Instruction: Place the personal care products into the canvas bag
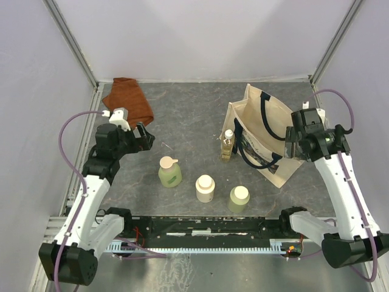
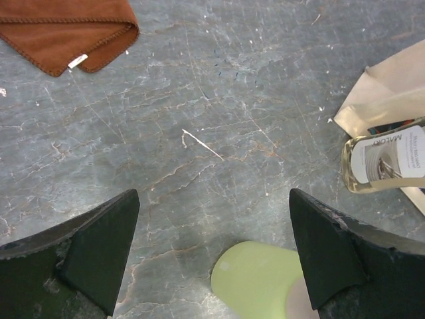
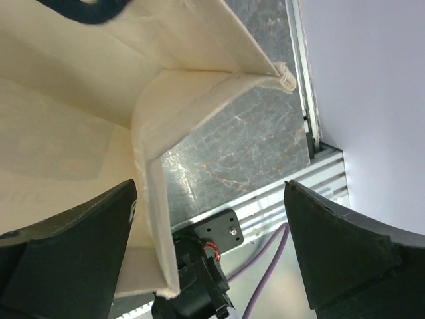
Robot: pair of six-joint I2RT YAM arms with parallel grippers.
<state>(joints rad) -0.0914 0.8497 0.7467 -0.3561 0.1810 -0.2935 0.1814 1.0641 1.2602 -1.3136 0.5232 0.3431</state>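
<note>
The cream canvas bag (image 1: 267, 131) with navy handles stands open at the right. The tall amber bottle (image 1: 227, 146) stands against its left side. The pale green spout-capped bottle (image 1: 169, 171), the cream-white round-capped bottle (image 1: 205, 188) and the pale green cream-capped bottle (image 1: 238, 199) stand in a row near the front. My left gripper (image 1: 144, 137) is open and empty, above and behind the spout-capped bottle (image 2: 259, 279). My right gripper (image 1: 294, 139) is open at the bag's right rim. In the right wrist view the bag's edge (image 3: 149, 199) lies between the open jaws (image 3: 209, 189), near the left finger.
A rust-brown folded cloth (image 1: 129, 100) lies at the back left and also shows in the left wrist view (image 2: 60, 26). The amber bottle (image 2: 385, 159) and the bag's corner (image 2: 392, 86) show at the right of the left wrist view. White walls close in the table.
</note>
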